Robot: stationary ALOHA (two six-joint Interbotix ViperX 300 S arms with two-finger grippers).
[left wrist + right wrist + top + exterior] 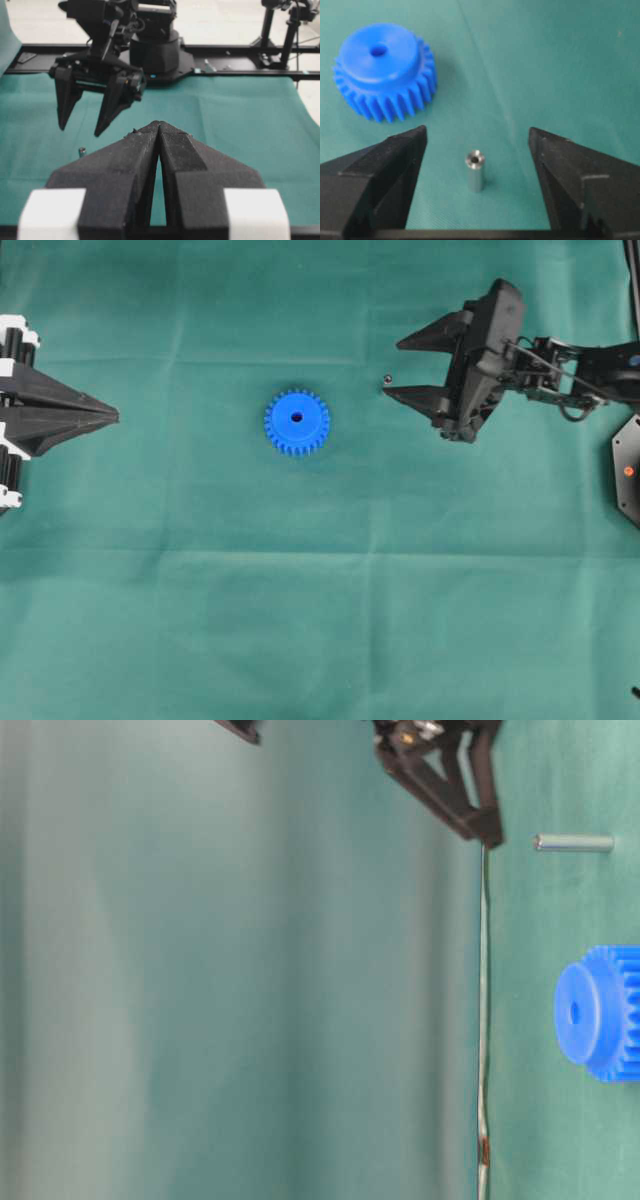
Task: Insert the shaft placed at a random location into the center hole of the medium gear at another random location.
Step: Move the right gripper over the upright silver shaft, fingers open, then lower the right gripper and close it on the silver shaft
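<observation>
- Silvery-grey and upright on the green worktop [420,570], the shaft [475,171] stands between the two spread fingers of the right pincer [477,145], touching neither.
- Right pincer: its jaws are wide apart and empty, tips angled down toward the cloth, with the pin just ahead of the tips in the overhead view.
- Left pincer [112,417]: its jaws are pressed together, holding nothing, well apart from both parts at the far edge of the worktop.
- Beyond the right pincer's tips, further out than the pin, the medium gear [297,422] lies flat with the center hole [297,417] facing up and unobstructed.
- Step in hand, as I judge it: lining up to grasp the shaft; nothing is picked up yet.
- Next move likely calls for lowering a little so the fingers flank the pin's body, then closing gently and squarely, since so slim a standing piece could tip if one finger meets it first.
</observation>
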